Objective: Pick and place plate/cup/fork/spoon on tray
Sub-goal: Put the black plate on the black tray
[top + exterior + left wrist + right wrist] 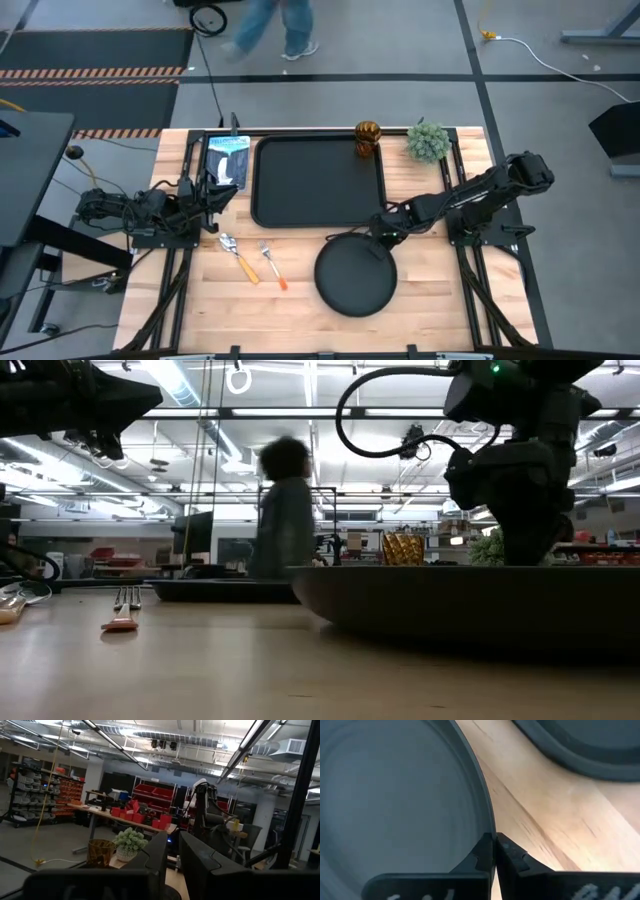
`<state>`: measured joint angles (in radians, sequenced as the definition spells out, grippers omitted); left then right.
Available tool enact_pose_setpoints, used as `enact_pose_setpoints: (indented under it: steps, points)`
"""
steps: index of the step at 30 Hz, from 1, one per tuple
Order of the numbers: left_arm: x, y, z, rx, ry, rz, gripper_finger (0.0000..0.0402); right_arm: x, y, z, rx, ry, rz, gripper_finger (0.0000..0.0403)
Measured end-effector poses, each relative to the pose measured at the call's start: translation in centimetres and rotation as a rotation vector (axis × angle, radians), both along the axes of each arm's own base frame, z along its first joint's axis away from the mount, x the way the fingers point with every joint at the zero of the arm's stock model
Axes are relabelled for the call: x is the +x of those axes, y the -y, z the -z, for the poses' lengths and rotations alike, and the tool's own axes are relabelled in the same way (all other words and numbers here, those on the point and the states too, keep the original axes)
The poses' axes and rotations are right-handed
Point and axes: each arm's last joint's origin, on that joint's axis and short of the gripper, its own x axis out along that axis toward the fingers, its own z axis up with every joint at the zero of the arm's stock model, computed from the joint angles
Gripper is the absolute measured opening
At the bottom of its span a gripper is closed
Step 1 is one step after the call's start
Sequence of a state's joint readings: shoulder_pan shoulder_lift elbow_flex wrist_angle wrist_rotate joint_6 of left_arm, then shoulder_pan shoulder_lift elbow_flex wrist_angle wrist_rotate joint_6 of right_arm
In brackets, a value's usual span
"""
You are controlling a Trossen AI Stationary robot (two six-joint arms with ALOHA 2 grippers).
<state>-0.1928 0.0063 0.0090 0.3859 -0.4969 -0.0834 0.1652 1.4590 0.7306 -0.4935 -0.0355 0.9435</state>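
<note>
The round black plate [355, 278] lies on the wood table near the front, in front of the black tray [318, 180]. My right gripper [378, 232] is shut on the plate's far rim. The amber cup [367, 138] stands at the tray's far right corner. The fork [272, 265] and the spoon [238, 258] lie on the table left of the plate. My left gripper [215, 195] waits at the tray's left side, its fingers [160, 855] close together and empty. My right gripper pinches the plate's raised rim [489, 827] between its two fingers, one finger inside the plate and one outside. It holds the far edge, toward the tray. The fingers slant down from the table's right and far side. I cannot tell whether the plate is off the table.
A green plant [428, 142] stands right of the cup. A blue-white picture card [228, 158] lies left of the tray. A strip of bare wood [535, 815] separates plate and tray. A person [285, 510] walks beyond the table's far edge.
</note>
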Motion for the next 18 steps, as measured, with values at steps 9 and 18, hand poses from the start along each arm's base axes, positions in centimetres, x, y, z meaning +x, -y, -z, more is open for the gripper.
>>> enact_pose_setpoints:
  steps: [9,18]
  points:
    - [0.0,0.0,0.0,0.000,0.000,0.000,0.0057,1.5,1.3,-1.7,0.016,0.068,-0.037,0.0010]
    - [0.0,0.0,0.0,0.000,-0.002,0.000,0.0057,2.1,4.3,-2.7,-0.003,0.097,-0.028,0.0010]
